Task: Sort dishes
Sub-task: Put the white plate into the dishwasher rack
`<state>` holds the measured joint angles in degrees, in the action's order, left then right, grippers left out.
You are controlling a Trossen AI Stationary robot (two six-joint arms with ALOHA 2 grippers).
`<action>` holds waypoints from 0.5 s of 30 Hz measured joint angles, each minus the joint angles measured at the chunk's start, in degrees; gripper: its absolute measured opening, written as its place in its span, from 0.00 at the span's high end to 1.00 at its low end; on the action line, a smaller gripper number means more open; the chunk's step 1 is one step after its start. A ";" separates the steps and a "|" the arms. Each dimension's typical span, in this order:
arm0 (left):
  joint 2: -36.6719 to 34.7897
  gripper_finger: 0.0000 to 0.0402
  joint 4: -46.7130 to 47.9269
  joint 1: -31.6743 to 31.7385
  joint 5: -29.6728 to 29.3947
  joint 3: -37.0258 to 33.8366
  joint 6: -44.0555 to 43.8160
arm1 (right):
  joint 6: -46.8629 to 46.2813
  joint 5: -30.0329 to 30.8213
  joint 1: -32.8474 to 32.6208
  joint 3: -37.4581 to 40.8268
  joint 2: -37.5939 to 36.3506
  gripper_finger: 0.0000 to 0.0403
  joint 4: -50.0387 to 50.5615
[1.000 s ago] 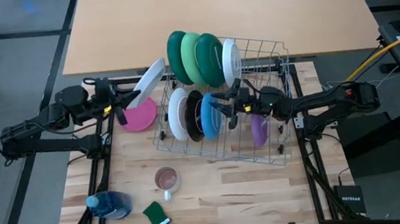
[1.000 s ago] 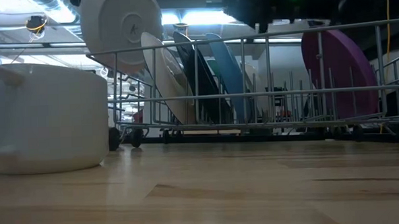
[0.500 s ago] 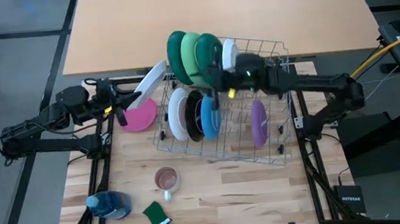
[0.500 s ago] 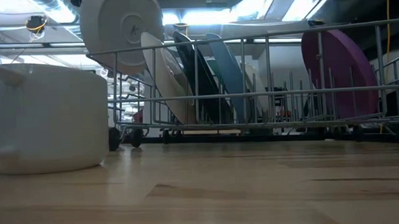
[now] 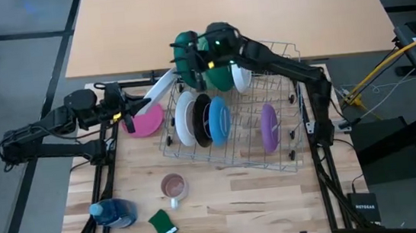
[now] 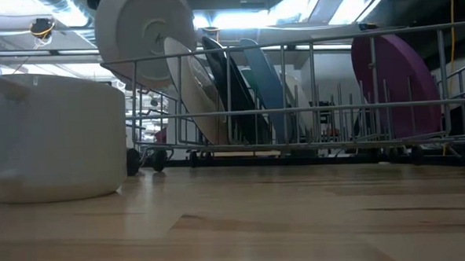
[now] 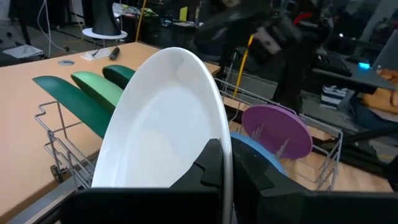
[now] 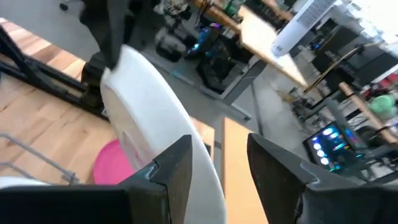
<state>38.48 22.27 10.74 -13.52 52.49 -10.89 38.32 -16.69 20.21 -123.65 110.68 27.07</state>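
High view. Your left gripper (image 5: pixel 132 108) is at the table's left side, just left of the wire rack (image 5: pixel 286 136), pinching the rim of a white plate (image 5: pixel 157 85) that tilts up toward the rack's back-left corner. A pink plate (image 5: pixel 145 122) lies flat on the wood under that gripper. Your right gripper (image 5: pixel 193 59) reaches over the rack's back row, above the dark green plate (image 5: pixel 181 47); beside it in the same row is a small white plate (image 5: pixel 241 77). In the front row, standing on edge: a white plate, a black plate (image 5: pixel 203 120), a blue plate (image 5: pixel 220 120), and, well apart to the right, a purple plate (image 5: pixel 269 128). Toward the near edge of the table: a white mug (image 5: pixel 173 187), a blue bottle (image 5: pixel 114 213), a green sponge (image 5: pixel 162 224).

Low view. The mug fills the left foreground (image 6: pixel 52 134). The held white plate (image 6: pixel 145 28) shows its underside above the rack's top wire. Behind the wires stand the white, black and blue plates, leaning; the purple plate (image 6: pixel 391 72) is on the right.

Left wrist view. The fingers (image 7: pixel 214 168) are pressed on the white plate's (image 7: pixel 168 124) rim. Past it you see three green plates (image 7: pixel 93 93) in the rack, then the blue (image 7: pixel 261 155) and purple (image 7: pixel 280 130) plates.

Right wrist view. Your right fingers (image 8: pixel 171 168) are spread apart, holding nothing. Beyond them are the held white plate (image 8: pixel 146 118) and the pink plate (image 8: pixel 115 162) on the wood.
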 joint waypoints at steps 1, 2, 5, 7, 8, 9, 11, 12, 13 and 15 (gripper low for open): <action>0.06 1.00 0.11 -0.01 0.14 0.00 0.65 | 0.14 -0.65 0.23 -1.56 1.47 0.60 1.06; 0.11 1.00 0.08 0.00 0.14 0.00 0.91 | 0.21 -1.29 0.32 -2.83 2.52 0.60 1.83; 0.15 1.00 0.40 0.00 0.14 0.00 2.13 | 1.03 -2.52 0.80 -5.03 4.69 0.60 4.26; 0.13 1.00 1.40 0.00 0.08 0.00 2.57 | 1.13 -3.07 0.83 -5.17 5.14 0.60 5.24; 0.13 1.00 2.02 0.00 0.08 0.00 2.57 | 1.17 -3.12 0.83 -5.15 5.28 0.60 5.36; 0.15 1.00 2.79 0.00 0.11 0.00 2.57 | 1.17 -3.33 0.83 -5.17 5.33 0.60 5.44; 0.15 1.00 4.42 0.00 0.09 0.00 2.69 | 1.89 -3.44 0.83 -5.17 5.33 0.60 5.73; 0.15 1.00 5.14 0.00 0.11 0.00 2.83 | 2.56 -3.47 0.83 -5.17 5.33 0.60 5.73; 0.22 1.00 5.57 0.00 0.09 0.00 2.85 | 2.83 -3.50 0.83 -5.19 5.33 0.60 5.68; 0.36 1.00 6.37 0.00 0.09 0.00 3.47 | 2.96 -3.98 0.83 -5.21 5.33 0.60 5.66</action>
<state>38.83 28.64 10.74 -13.43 52.49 -7.41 41.28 -20.67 21.04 -128.86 116.01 32.73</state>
